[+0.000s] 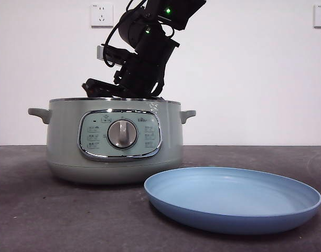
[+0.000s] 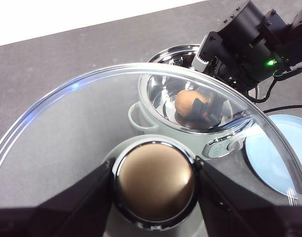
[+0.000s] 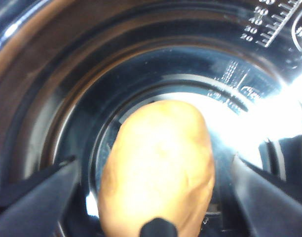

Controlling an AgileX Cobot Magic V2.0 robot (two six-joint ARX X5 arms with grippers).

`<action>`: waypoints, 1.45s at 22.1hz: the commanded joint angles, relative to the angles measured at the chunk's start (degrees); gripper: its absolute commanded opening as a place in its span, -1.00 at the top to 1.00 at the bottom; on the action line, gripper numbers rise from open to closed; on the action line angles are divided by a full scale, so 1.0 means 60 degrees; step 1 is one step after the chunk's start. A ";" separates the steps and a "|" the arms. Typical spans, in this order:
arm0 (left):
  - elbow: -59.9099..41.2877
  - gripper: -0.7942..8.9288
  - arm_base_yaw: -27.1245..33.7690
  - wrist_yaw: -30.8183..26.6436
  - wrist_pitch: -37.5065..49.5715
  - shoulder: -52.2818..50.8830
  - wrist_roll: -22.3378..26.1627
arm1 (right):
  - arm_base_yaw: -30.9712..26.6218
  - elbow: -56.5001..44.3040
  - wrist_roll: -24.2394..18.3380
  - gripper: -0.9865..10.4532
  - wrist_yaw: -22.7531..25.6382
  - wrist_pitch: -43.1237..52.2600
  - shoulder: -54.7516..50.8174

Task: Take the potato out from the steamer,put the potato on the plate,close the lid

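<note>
Our right gripper (image 3: 156, 217) has its fingers spread wide on either side of the oval orange-brown potato (image 3: 158, 168), which lies on the shiny floor of the round sage-green steamer (image 1: 113, 142), while our left gripper (image 2: 153, 182) is clamped on the knob of the clear glass chrome-rimmed lid (image 2: 82, 123), held up off the pot. We judge this the grasping step: next we close on the potato, then lift it clear of the rim toward the wide matte blue plate (image 1: 234, 202) on the dark bench (image 1: 45, 215). From the front the pot wall hides the potato and the fingertips, so we cannot tell whether they touch it.

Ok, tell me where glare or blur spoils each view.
Front view: evenly lit and sharp, no glare on the steamer or plate. Left wrist view: the lid streaks with reflections, and its knob looks soft. Right wrist view: the potato is blurred, with white glare on the steamer wall beside it.
</note>
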 commanded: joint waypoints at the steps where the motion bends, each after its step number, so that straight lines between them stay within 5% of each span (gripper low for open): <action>1: 0.0164 0.85 0.0033 0.0029 0.0368 -0.0120 -0.0036 | 0.0025 0.0015 0.0036 0.84 -0.0058 0.0036 0.0124; 8: 0.0164 0.85 0.0033 0.0255 0.0579 -0.0117 0.0007 | 0.0022 0.0015 0.0076 0.85 -0.0011 -0.0251 -0.1235; 18: 0.0164 0.85 0.0033 0.1209 0.1355 -0.0106 0.0146 | 0.0004 -0.0171 0.0135 0.86 0.0659 -0.4065 -0.5151; 32: 0.0164 0.85 0.0033 0.1800 0.1574 0.0364 0.0153 | 0.0004 -0.7570 0.1457 0.86 0.0994 -0.0878 -0.9388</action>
